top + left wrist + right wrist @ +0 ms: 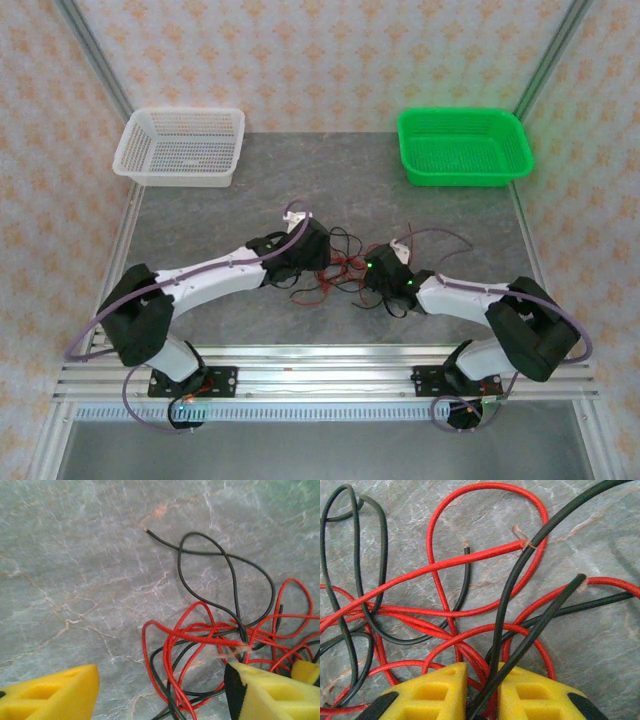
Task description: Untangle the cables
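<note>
The right hand (482,677) is nearly closed on black and red strands of the cables (470,560), tangled on the surface (600,645) just ahead. The left hand (162,675) stands wide, with the tangle by its right pad. It's best to pull slowly while the left pins the knot.

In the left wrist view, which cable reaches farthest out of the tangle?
The black cable: its bare tip lies alone on the table, up and left of the heap, while the red cables stay bunched together.
</note>
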`<state>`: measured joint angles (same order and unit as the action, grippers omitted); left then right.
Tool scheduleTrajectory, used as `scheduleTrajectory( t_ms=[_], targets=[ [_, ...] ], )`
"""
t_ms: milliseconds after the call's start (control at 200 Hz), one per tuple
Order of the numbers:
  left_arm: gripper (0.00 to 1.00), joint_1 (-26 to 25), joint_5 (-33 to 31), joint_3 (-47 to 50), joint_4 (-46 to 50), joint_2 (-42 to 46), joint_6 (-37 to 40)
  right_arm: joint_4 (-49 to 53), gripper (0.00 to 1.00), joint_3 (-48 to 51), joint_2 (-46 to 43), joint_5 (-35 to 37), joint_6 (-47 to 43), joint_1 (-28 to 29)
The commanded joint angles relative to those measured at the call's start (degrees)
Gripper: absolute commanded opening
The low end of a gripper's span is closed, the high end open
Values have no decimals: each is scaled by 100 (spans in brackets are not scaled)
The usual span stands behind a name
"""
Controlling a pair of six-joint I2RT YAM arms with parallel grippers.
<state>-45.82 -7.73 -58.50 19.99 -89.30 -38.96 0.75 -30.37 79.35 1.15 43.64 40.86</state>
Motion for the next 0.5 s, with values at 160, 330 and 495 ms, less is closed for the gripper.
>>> scheduleTrajectory(
  t_ms=[160,330,495],
  targets=[
    [67,-89,-474,-587,527,-1129,56,-41,21,10,-69,35,150,36],
    [66,-85,-477,-531,426,-1528,57,13,21,93,-189,112,155,36],
    [66,-93,-681,-445,612,-1809,-40,207,21,43,-201,290,145,21]
  ],
)
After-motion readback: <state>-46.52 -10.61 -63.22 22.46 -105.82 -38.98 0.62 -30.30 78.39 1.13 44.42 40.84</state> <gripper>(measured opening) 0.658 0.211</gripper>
